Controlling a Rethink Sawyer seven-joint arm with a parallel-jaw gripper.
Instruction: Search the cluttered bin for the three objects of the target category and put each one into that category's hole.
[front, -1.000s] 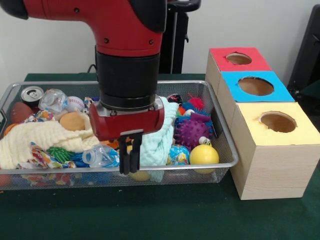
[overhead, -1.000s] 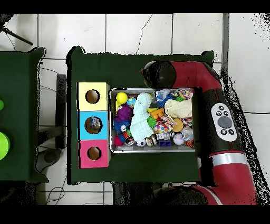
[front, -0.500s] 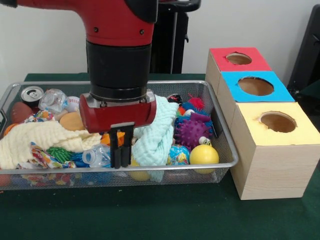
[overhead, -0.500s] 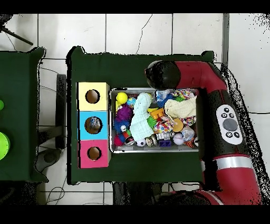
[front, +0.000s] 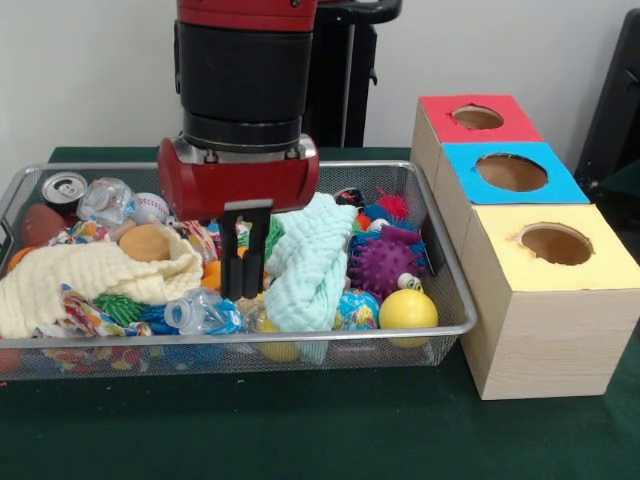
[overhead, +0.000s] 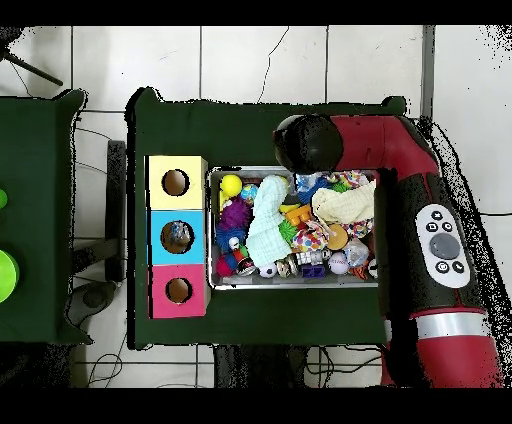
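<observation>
A wire basket (front: 300, 335) is piled with clutter. My gripper (front: 242, 292) hangs over its front middle, fingers shut and empty, tips just above a crushed clear bottle (front: 200, 312) and beside a mint cloth (front: 305, 265). A cream cloth (front: 90, 275) lies to the left, and a purple spiky ball (front: 385, 265) and a yellow ball (front: 407, 308) to the right. Three wooden boxes stand beside the basket, each with a round hole: yellow top (front: 555, 243), blue top (front: 511, 172), red top (front: 478, 117). In the overhead view the arm's head (overhead: 308, 143) hides the gripper, by the basket (overhead: 290, 284).
A drink can (front: 65, 188), another crushed bottle (front: 105, 200), a baseball (front: 150, 207) and a brown ball (front: 42, 224) fill the basket's far left corner. Green cloth covers the table (front: 300, 430). The arm (overhead: 440, 250) runs along one side of the basket.
My gripper has risen higher above the clutter and shifted slightly left in the front view, still shut and empty. The mint cloth lies as it did.
</observation>
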